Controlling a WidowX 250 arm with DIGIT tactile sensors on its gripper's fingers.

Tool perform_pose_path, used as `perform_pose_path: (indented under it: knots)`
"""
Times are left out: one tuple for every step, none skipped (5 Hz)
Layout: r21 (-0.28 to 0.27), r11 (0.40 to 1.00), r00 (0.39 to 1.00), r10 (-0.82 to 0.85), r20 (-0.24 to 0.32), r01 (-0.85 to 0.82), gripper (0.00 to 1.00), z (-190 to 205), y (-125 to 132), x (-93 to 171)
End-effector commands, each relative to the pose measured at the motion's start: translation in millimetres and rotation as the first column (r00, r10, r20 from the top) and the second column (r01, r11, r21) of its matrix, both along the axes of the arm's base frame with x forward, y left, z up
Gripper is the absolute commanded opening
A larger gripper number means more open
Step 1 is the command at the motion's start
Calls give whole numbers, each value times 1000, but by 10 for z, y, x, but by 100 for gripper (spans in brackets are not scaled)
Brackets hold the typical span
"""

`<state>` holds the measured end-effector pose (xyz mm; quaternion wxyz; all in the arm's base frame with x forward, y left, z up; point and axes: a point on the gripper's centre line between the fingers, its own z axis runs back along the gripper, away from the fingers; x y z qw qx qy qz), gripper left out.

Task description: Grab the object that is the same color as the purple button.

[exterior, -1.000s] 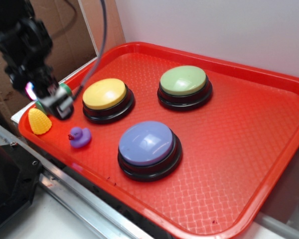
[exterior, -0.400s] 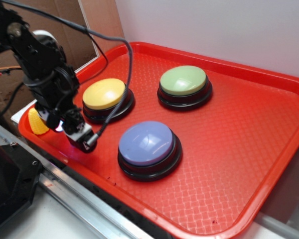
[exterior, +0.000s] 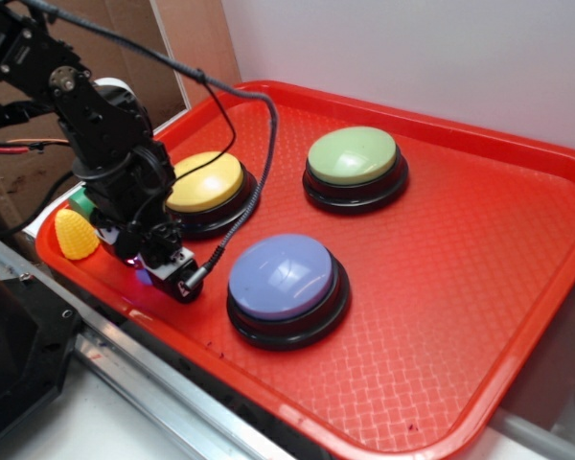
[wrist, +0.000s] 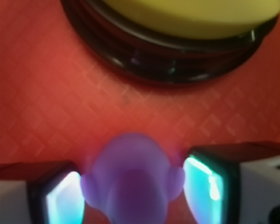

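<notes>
Wrist view shows the purple rubber duck (wrist: 132,179), blurred, sitting on the red tray (wrist: 42,93) between the two fingers (wrist: 60,198) of the gripper (wrist: 133,191); the jaws stand open around it, each pad just beside its flanks, contact uncertain; the yellow-domed button (wrist: 186,18) lies just ahead. Exterior view has the gripper (exterior: 163,273) lowered at the tray's near-left part, hiding the duck, left of the purple button (exterior: 286,278); the yellow corn-shaped toy (exterior: 76,235) sits further left; the green-domed button (exterior: 354,158) stands well behind.

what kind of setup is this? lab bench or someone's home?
Likely a lab test bench: a red tray holding big dome buttons such as the purple button, an aluminium rail along the front, and cardboard propped behind.
</notes>
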<state>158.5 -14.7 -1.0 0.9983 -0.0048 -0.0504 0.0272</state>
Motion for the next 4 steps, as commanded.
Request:
perform_pose_path:
  knots:
    - [-21,997,996,66,-63,-68,0,345,-15,6]
    - [-62,997,995,37,-97,-43,0,798,-115,116]
    - [-98,995,996,3,-91,-12,0,1270,-213,296]
    - [-136,990,999,-31,9,32,0,1795,-315,417]
